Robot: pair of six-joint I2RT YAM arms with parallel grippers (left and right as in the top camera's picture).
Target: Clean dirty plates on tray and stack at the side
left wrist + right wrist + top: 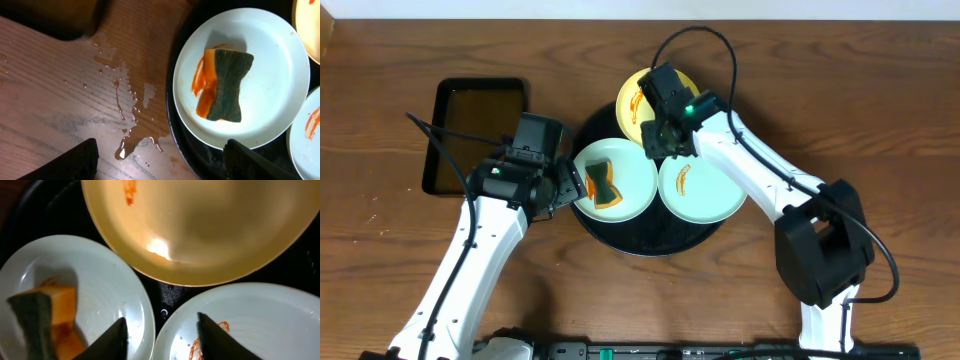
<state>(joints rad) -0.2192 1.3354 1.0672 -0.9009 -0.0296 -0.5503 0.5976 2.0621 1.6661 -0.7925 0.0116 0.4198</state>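
The round black tray (650,243) holds three plates. The pale yellow plate (632,108) at the back has an orange smear. The left mint plate (632,190) carries an orange-and-green sponge (602,183) beside a sauce smear. The right mint plate (710,198) has a smear (683,178). My left gripper (565,187) is open and empty at the tray's left rim; in its wrist view (160,165) it straddles the rim (175,130) below the sponge (225,85). My right gripper (660,140) is open and empty, and in its wrist view (161,340) it hovers between the two mint plates.
A smaller rectangular black tray (470,140) stands at the far left. Spilled liquid (125,145) lies on the wooden table just left of the round tray.
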